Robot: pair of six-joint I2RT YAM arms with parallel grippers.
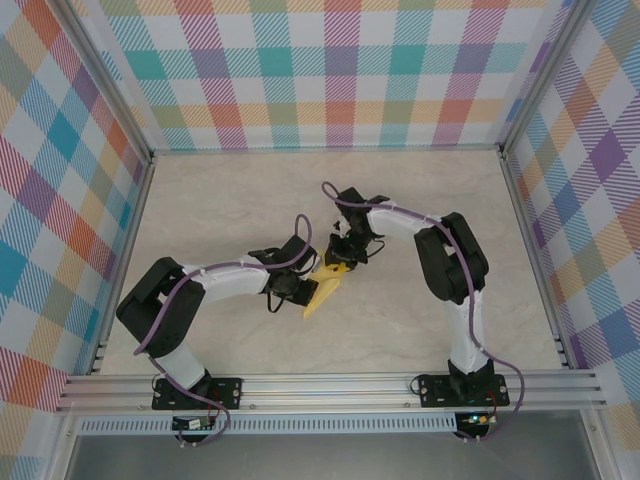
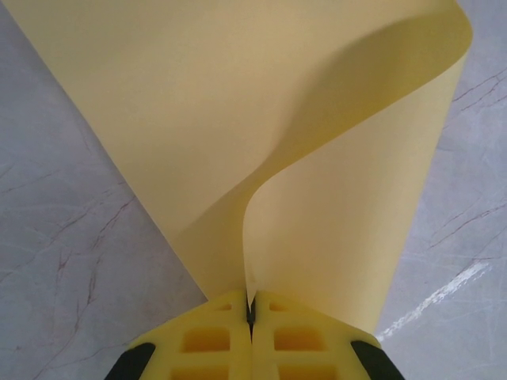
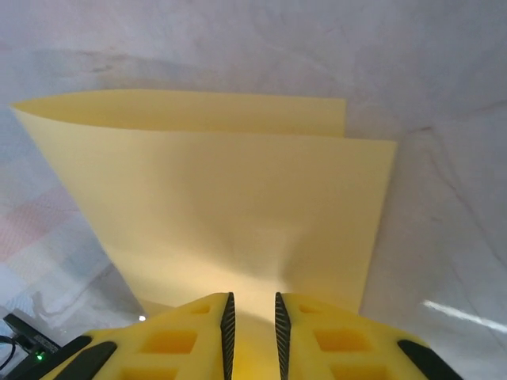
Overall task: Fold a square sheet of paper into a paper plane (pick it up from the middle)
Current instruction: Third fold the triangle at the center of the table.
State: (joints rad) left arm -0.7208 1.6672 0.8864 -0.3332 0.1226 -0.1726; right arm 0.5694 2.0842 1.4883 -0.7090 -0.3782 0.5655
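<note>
Left jaws pinch yellow sheet (image 2: 261,119); right jaws parted, sheet between.

The paper (image 2: 238,119) ahead of the left gripper (image 2: 250,313) is thin, matt and smooth, curling softly. The fingers (image 2: 206,340) look like matt moulded plastic with black rubbery edges. Under them the table (image 2: 63,261) is smooth, marble-veined, faintly glossy. Well behind it runs a rail (image 1: 330,385) of brushed metal.

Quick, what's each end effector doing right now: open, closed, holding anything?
Left end effector: closed, pinching the square sheet of paper.
Right end effector: slightly open, gripping nothing.
</note>
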